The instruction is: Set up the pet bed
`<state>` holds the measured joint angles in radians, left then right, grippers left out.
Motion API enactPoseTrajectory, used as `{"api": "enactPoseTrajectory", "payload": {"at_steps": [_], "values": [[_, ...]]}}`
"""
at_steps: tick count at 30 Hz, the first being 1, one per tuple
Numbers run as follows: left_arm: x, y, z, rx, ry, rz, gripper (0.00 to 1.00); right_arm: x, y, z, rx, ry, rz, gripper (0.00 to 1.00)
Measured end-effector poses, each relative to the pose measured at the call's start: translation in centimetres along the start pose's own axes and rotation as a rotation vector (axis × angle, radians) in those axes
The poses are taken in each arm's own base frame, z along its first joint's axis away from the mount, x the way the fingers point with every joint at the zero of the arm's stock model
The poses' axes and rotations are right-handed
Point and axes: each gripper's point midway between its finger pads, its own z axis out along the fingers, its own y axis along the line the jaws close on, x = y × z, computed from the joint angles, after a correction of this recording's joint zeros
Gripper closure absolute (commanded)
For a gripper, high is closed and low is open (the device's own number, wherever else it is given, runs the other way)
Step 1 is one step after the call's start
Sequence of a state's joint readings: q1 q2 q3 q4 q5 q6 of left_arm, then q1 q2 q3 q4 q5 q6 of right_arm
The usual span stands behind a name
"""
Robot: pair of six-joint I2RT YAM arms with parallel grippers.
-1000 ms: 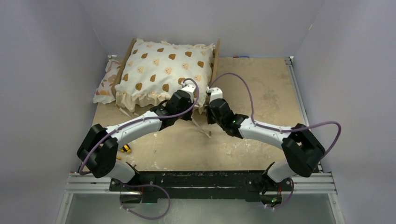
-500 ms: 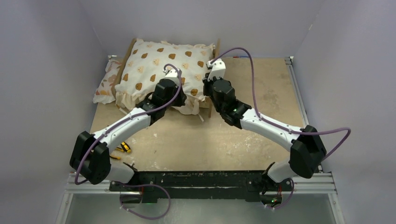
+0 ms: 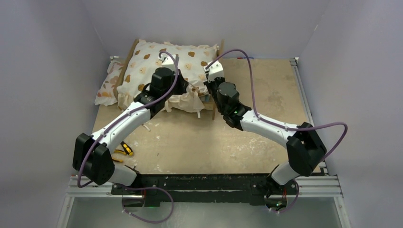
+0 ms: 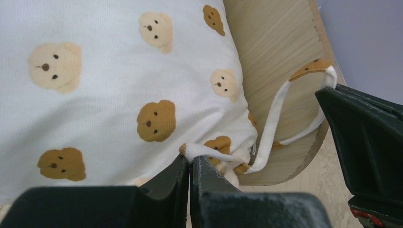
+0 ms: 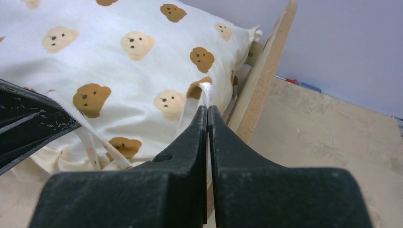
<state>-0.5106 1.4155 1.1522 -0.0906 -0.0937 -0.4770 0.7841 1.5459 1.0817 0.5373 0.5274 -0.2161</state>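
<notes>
- Near the arm bases, a small yellow-and-black tool (image 3: 125, 150) lies on the table (image 3: 266, 95), close to the left arm's elbow.
- Both arms reach away from their bases and meet over the near right corner of a cream bear-print cushion (image 3: 142, 71).
- The left end effector (image 4: 191, 161) is clenched, its fingertips pinching the end of a white tie (image 4: 209, 153) at the cushion's ruffled edge. A longer loop of the same white tape hangs beside it against a wooden board.
- The right end effector (image 5: 207, 111) is also clenched, nipping a second tie (image 5: 205, 89) at its very tips, just beside the bed's upright wooden rail. The two end effectors are close together, each visible in the other's wrist view.
- The pet bed (image 3: 221, 47) stands at the far left of the table, up against the back wall. The cushion lies on top and covers most of it, so only the light-wood side rails and one near leg show.
- A small floral pillow (image 3: 108, 85) lies on the table outside the bed, touching its left rail.
</notes>
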Motion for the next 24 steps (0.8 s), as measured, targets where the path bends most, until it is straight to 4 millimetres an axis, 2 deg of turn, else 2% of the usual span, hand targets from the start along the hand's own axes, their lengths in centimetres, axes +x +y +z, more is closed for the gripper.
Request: {"api": "enactPoseTrajectory", "payload": {"at_steps": [4, 10, 13, 15, 18, 24], "values": [[0.8, -0.1, 0.5, 0.01, 0.026, -0.001, 1.0, 1.1, 0.2, -0.1, -0.026, -0.011, -0.037, 1.0], [1.3, -0.6, 0.6, 0.042, 0.048, -0.001, 1.0, 3.9, 1.2, -0.8, -0.079, 0.018, -0.062, 0.98], [1.4, -0.7, 0.6, 0.05, 0.054, -0.001, 1.0, 4.4, 1.4, -1.0, -0.084, 0.021, -0.048, 0.81], [1.6, -0.9, 0.6, 0.063, 0.061, -0.001, 1.0, 4.4, 1.6, -1.1, -0.091, 0.02, -0.032, 0.75], [1.8, -1.2, 0.6, 0.079, 0.071, 0.0, 1.0, 3.9, 1.5, -1.6, -0.101, 0.022, -0.004, 0.54], [2.2, -1.5, 0.6, 0.099, 0.085, 0.001, 1.0, 0.8, -0.2, -3.5, -0.086, 0.003, 0.082, 0.34]]}}
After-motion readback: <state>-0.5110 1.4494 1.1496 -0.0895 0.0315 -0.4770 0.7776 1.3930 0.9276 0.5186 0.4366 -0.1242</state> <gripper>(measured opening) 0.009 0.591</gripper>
